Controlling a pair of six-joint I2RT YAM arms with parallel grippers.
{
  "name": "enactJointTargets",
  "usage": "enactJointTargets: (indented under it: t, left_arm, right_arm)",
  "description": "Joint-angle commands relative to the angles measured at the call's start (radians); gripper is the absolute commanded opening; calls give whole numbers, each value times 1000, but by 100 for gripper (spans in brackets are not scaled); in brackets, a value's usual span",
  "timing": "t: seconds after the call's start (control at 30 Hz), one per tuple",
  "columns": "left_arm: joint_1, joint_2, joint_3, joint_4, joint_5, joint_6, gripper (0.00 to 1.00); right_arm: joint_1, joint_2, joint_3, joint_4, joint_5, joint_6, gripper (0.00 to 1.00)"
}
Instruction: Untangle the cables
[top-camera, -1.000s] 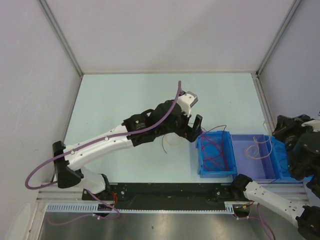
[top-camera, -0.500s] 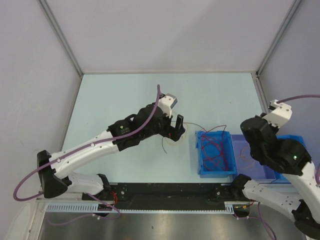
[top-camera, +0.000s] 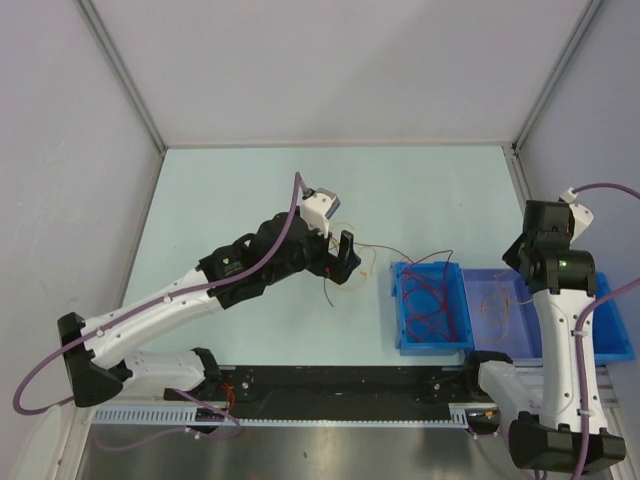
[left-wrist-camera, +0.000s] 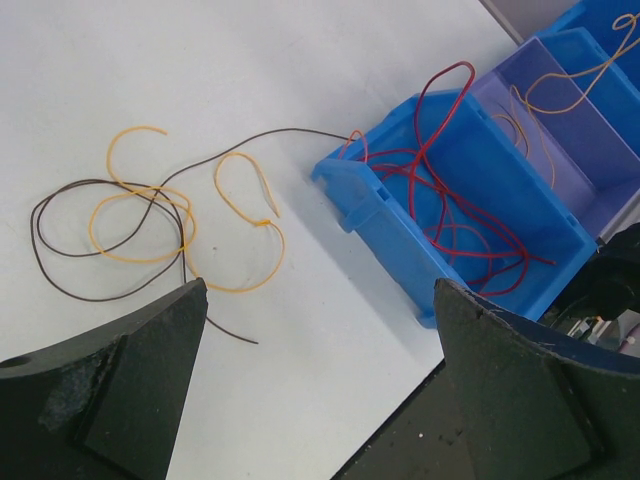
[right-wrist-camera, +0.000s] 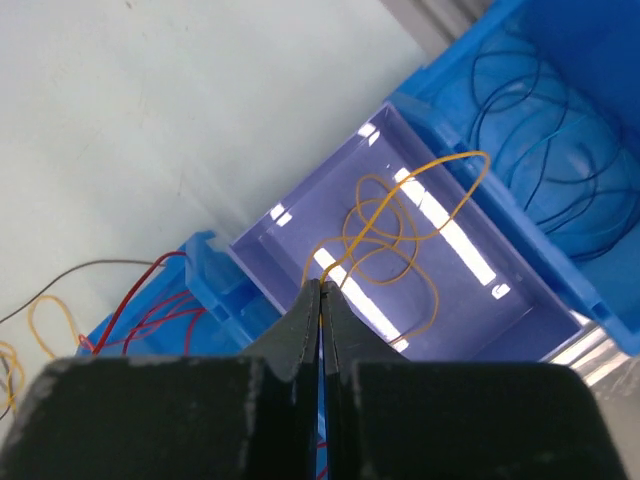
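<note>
L jaws back left, apart by loose cables (left-wrist-camera: 150, 210); R jaws lower, together

Yellow loops (left-wrist-camera: 268, 222) and a brown wire (left-wrist-camera: 280, 130) lie crossed over each other on the table (left-wrist-camera: 300, 60). Red wires (left-wrist-camera: 450, 230) are heaped in the blue bin (left-wrist-camera: 385, 235), and orange loops (right-wrist-camera: 385, 225) in the purple bin (right-wrist-camera: 270, 235) — one strand pinched by the right gripper (right-wrist-camera: 322, 295). Dark loops (right-wrist-camera: 530, 150) coil in the end bin (right-wrist-camera: 600, 60).

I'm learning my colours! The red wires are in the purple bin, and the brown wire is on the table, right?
Not quite. The red wires are in the blue bin, as the left wrist view shows. The brown wire is on the table.
</note>
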Motion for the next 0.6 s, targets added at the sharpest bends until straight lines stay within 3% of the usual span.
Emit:
enactJointTargets:
  t: [0.0, 0.17, 0.57]
  left_arm:
    - [11, -35, -17, 36, 7, 17, 100]
    - [11, -36, -17, 36, 16, 11, 100]
    - [13, -30, 1, 4, 32, -3, 100]
  right_arm:
    - [-83, 4, -31, 15, -192, -54, 0]
    - [-84, -60, -55, 9, -128, 21, 0]
    - [-113, -23, -186, -65, -53, 328, 0]
